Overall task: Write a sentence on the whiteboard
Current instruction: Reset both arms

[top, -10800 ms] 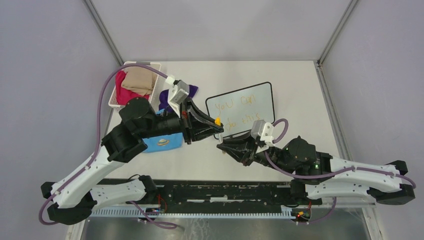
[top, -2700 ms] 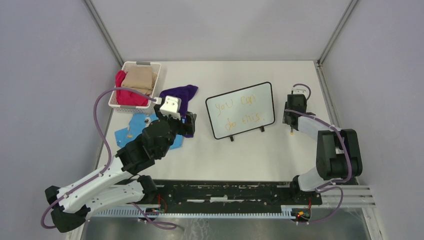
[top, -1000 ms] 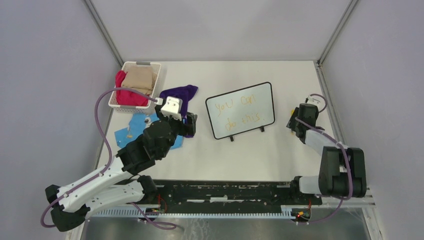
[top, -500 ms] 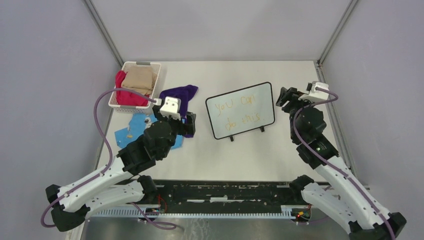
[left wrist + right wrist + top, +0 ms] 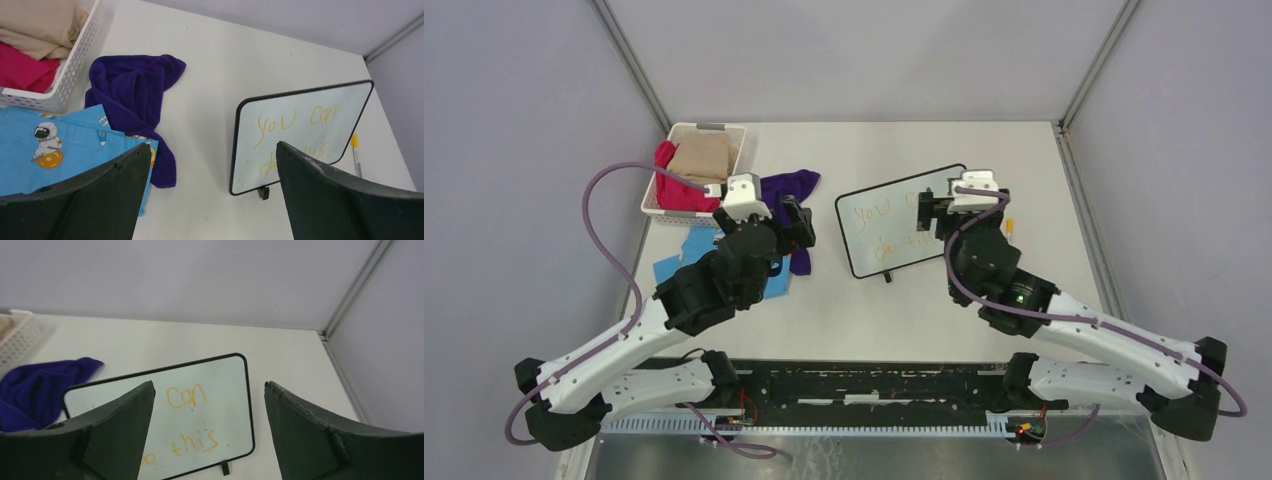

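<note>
At the far left of the surface (image 5: 904, 310) I see the basket (image 5: 738, 150), with a red cloth (image 5: 667, 165) and a beige cloth (image 5: 702, 158) piled in it. Just near of the basket lies a blue cloth (image 5: 60, 145) printed with a small astronaut, and a purple cloth (image 5: 132, 95) is crumpled to its right, overlapping its right edge. My left arm (image 5: 724, 275) reaches over these two cloths. The left jaws hang spread wide above them with nothing between the fingers. The whiteboard (image 5: 874, 215) is right of the purple cloth, about mid-surface and apart from the cloth. It is propped at a tilt on its feet, with one foot (image 5: 225, 468) showing under the near edge. The sentence (image 5: 186, 397) is on it in thin yellow-orange letters, "you can" on the upper line. On the lower line I can read "this" plainly from the right wrist, while the word before it is partly hidden by a finger. My right arm (image 5: 994, 270) reaches in from the near right, and its wrist hangs over the right part of the whiteboard in the top view. The right jaws are also spread apart and hold nothing. A marker (image 5: 355, 152) with a yellow cap lies flat on the surface just right of the whiteboard.
</note>
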You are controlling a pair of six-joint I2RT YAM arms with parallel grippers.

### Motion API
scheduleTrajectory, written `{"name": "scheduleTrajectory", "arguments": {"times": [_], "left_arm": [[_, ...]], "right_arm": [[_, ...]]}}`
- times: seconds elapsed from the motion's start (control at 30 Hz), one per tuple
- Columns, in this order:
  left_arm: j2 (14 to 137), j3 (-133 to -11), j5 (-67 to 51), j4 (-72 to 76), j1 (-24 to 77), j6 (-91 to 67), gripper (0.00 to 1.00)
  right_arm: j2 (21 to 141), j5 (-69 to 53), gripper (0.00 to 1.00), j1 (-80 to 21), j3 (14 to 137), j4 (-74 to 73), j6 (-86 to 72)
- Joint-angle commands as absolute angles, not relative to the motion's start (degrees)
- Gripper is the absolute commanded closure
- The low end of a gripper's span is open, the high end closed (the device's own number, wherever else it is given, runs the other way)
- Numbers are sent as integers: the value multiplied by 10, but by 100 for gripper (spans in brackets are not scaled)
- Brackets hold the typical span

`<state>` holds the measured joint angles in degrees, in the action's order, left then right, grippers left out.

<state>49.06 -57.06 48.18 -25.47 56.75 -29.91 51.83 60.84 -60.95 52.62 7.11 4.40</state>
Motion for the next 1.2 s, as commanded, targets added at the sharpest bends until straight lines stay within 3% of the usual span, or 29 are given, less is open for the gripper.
{"name": "scheduleTrajectory", "arguments": {"times": [0.0, 0.03, 0.17, 0.33, 0.5, 0.6, 0.7, 0.87, 1.0, 1.17], "left_arm": [[517, -635, 583, -340, 570, -440, 0], [524, -646, 592, -345, 570, -442, 0], [542, -709, 608, -365, 570, -415, 0], [528, -756, 579, -290, 570, -250, 0], [490, -769, 438, -158, 569, -64, 0], [487, -811, 321, -155, 569, 28, 0], [484, -827, 281, -124, 570, 68, 0], [510, -828, 366, -50, 570, 52, 0], [568, -864, 494, -40, 569, 3, 0], [638, -949, 475, -131, 569, -39, 0]], "right_arm": [[568, 716, 7, -614, 561, 100, 73], [570, 708, 2, -614, 556, 124, 73], [577, 679, 2, -613, 528, 207, 127], [607, 670, 2, -604, 576, 145, 116], [589, 602, 2, -604, 609, 193, 197], [564, 539, 2, -604, 632, 232, 209], [554, 473, 2, -604, 672, 245, 211], [615, 513, 2, -649, 778, 269, 317], [703, 619, 2, -733, 830, 438, 497], [739, 678, 2, -741, 851, 422, 465]]}}
